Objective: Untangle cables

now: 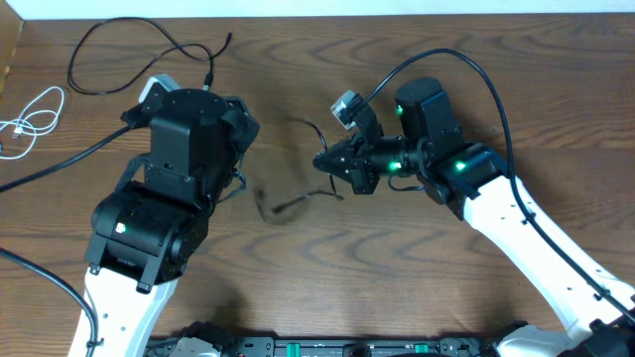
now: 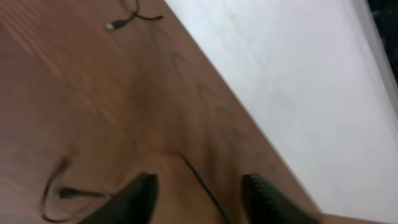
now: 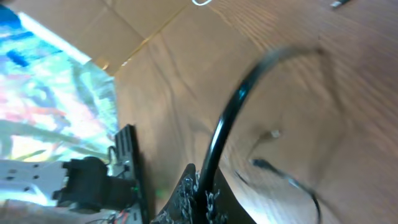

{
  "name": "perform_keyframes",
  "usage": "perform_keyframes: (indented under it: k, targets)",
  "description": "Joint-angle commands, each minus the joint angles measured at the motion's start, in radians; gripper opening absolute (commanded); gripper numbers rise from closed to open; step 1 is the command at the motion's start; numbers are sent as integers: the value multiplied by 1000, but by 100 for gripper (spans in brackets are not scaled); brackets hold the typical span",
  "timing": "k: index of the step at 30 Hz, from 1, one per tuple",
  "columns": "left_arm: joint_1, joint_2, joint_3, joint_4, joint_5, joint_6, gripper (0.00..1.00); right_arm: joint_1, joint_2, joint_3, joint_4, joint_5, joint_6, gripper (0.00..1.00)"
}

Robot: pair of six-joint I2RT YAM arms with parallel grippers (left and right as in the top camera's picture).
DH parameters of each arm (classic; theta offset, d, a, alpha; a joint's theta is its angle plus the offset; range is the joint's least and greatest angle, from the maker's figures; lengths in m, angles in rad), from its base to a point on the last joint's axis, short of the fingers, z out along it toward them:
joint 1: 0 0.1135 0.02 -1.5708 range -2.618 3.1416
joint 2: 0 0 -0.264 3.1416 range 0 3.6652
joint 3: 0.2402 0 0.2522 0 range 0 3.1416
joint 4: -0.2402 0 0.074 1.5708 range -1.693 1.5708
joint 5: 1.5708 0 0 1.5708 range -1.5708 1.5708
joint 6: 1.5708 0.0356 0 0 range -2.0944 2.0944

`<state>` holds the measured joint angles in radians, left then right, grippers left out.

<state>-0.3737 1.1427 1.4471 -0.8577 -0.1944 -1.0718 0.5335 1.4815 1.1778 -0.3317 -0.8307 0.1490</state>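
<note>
A thin black cable (image 1: 288, 205) hangs blurred above the wooden table between the two arms. My right gripper (image 1: 320, 164) points left and is shut on one stretch of this black cable (image 3: 219, 134), which curves up out of the jaws. My left gripper (image 2: 200, 179) is open, and a thin strand of black cable (image 2: 198, 179) runs beyond its fingers. A loose loop (image 2: 55, 190) lies to their left. A second black cable (image 1: 149, 38) curls at the back left, its plug (image 2: 115, 25) visible. The white cable (image 1: 30, 119) is coiled at the far left edge.
The left arm's bulky black body (image 1: 174, 188) covers the table's left middle. A white surface (image 2: 292, 68) borders the table's far edge. A black rail (image 1: 327, 347) runs along the front edge. The right arm's thick black cable (image 1: 466, 69) arcs above it.
</note>
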Motion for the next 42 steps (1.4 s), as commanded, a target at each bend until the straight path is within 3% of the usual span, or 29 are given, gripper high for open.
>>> perform_keyframes:
  k: [1, 4, 9, 13, 16, 23, 31, 42]
  targets:
    - [4, 0, 8, -22, -27, 9, 64, 5, -25, 4, 3, -106, -29, 1]
    - [4, 2, 8, -23, 88, 8, 89, 5, -25, 4, 7, -202, -126, 1]
    - [4, 2, 8, 5, 337, -2, 92, 5, -25, 4, 20, -204, -165, 1]
    - [4, 2, 8, 11, 476, -138, 93, 9, -25, 4, 99, -205, -81, 1]
    - [4, 2, 8, 11, 490, -209, 93, 33, -25, 4, 160, -204, -36, 1]
    - [4, 2, 8, 10, 490, -317, 86, 58, -25, 4, 325, -189, 112, 1]
    - [4, 2, 8, 22, 490, -378, 60, 58, -25, 4, 354, -190, 154, 1]
    - [4, 2, 8, 19, 490, -351, 59, 71, -25, 4, 277, -250, 47, 1]
